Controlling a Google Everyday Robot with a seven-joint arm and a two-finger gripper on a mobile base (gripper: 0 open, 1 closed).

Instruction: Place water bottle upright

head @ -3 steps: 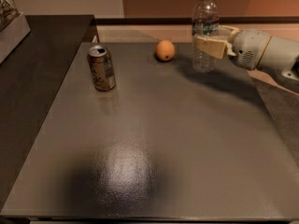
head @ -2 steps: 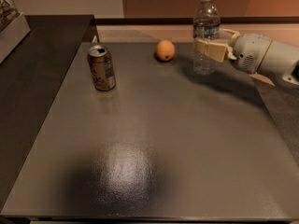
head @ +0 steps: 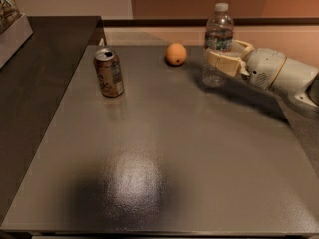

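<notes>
The water bottle [head: 219, 31] is clear ribbed plastic with a white cap and a bluish-white label band. It stands upright at the far right of the grey table [head: 164, 148], its base on or just above the surface. My gripper [head: 216, 57] reaches in from the right and is shut on the water bottle's middle. One cream finger [head: 224, 62] crosses in front of the bottle, and the other lies behind it. The white arm [head: 279, 73] stretches off to the right edge.
A brown-and-silver soda can [head: 108, 72] stands upright at the far left of the table. An orange [head: 176, 54] lies at the back, left of the bottle. A dark counter [head: 40, 68] adjoins on the left. A wall runs behind the table.
The gripper and the bottle have moved down and slightly nearer, bringing the bottle's base to the table. The can and the orange have not moved.
</notes>
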